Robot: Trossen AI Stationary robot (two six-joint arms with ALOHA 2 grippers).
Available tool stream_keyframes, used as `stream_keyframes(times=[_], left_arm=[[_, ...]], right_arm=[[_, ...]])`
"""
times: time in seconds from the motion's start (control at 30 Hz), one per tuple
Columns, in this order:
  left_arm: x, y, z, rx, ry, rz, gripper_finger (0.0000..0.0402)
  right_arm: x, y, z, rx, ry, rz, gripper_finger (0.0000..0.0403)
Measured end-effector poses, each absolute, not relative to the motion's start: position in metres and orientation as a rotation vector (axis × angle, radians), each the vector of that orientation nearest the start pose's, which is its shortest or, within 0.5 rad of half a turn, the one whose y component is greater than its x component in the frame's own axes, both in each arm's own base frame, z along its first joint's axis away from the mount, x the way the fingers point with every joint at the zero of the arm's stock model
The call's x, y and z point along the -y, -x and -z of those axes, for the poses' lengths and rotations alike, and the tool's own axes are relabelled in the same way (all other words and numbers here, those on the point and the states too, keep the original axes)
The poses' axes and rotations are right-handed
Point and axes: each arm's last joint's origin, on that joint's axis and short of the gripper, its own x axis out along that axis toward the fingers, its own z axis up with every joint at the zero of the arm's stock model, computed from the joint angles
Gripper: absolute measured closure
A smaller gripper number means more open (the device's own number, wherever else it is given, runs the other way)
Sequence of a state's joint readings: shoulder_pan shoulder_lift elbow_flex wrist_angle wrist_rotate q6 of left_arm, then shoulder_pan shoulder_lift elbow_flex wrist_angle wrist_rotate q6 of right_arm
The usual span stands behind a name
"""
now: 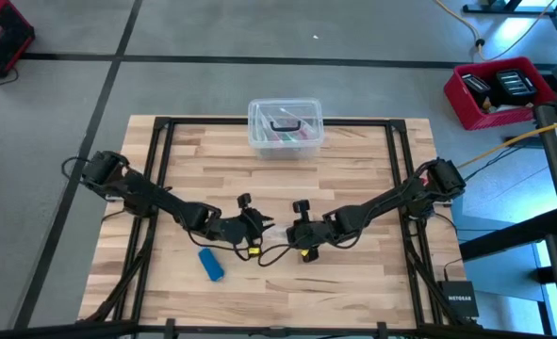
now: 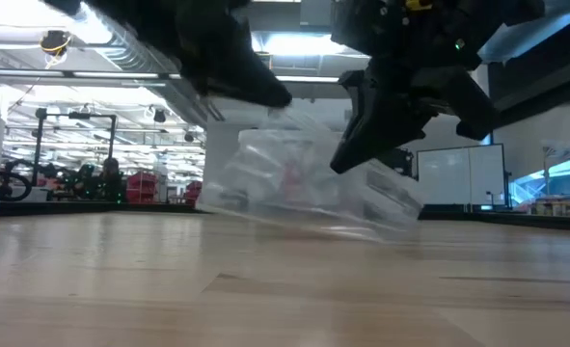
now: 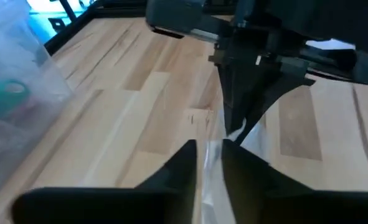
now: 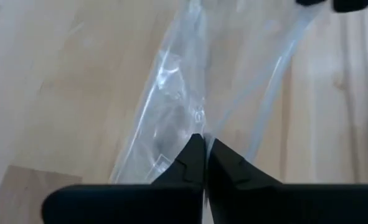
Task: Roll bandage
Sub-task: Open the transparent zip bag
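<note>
Bandage: we saw the blue roll [image 1: 211, 265] lying on the desk [image 1: 353, 169], near-left, beside the left arm
Left claw [image 3: 210, 163]: slightly open and empty, near the clear plastic bag [image 4: 171, 106]
Right claw [image 4: 205, 155]: clamped on the same bag
Lidded box [image 1: 285, 128]: far centre

Bandage [image 1: 211, 265]: bright blue, plain. Plastic bag [image 4: 171, 106]: clear. Lidded box [image 1: 285, 128]: clear. Table [image 1: 353, 160]: pale wood strips. Crate [image 1: 500, 91]: red.
</note>
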State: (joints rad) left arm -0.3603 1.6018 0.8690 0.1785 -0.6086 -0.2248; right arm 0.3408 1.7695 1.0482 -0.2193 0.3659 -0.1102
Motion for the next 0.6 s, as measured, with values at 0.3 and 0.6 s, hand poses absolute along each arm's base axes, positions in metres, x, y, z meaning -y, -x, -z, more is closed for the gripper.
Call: stream_keyframes(times=[0.3, 0.6], left_arm=[[0.092, -0.294, -0.25, -0.35, 0.132, -0.303, 0.0245], [0.077, -0.313, -0.22, -0.473, 0.339, -0.23, 0.0247]], right_arm=[[-0.107, -0.34, -0.175, -0.839, 0.601, -0.018, 0.0398], [-0.108, -0.345, -0.181, -0.769, 0.731, -0.034, 0.04]])
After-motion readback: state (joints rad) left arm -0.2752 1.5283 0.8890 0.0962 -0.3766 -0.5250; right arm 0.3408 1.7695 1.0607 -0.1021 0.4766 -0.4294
